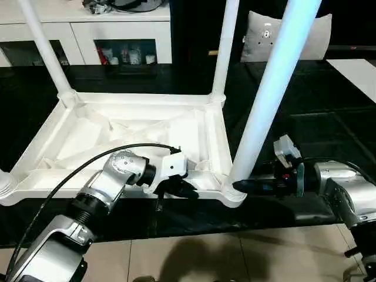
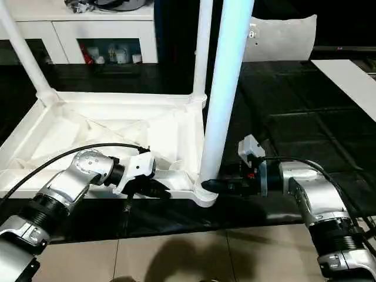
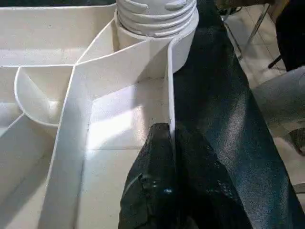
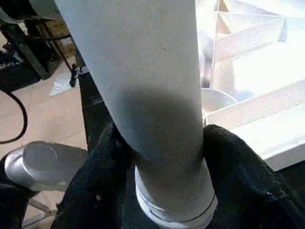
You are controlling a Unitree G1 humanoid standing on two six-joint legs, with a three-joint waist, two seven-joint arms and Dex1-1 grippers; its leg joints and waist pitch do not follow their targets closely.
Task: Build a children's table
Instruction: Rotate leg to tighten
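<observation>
From the left eye view, we see the children's table (image 1: pixel 176 126) lying upside down on a dark glossy table (image 1: pixel 329 117), its ribbed underside facing up. Our left gripper (image 1: pixel 176 189) is clenched on the thin near rim of the top, while our right gripper (image 1: pixel 247 185) sits at the base of the near-right leg (image 1: pixel 267 94), its black fingers to either side of the leg just above the corner socket (image 1: pixel 230 192). Beyond our grippers, two more legs rise from the far corners, the far-left leg (image 1: pixel 47 50) and the far-right leg (image 1: pixel 224 50), and the ringed base of another leg sits at the near-left corner, off to the side of our left gripper. A white cabinet (image 1: pixel 88 32) with dark glass doors stands behind the work. In the right eye view the same scene holds, with a grey cushion (image 2: pixel 282 36) beyond the leg our right gripper attends. In the left wrist view, our black fingers (image 3: pixel 159 186) pinch the upright white rim, with the screwed-in end of a leg ahead of them. In the right wrist view, our fingers (image 4: pixel 102 171) flank the thick white leg on both sides, touching it just above its threaded collar.
</observation>
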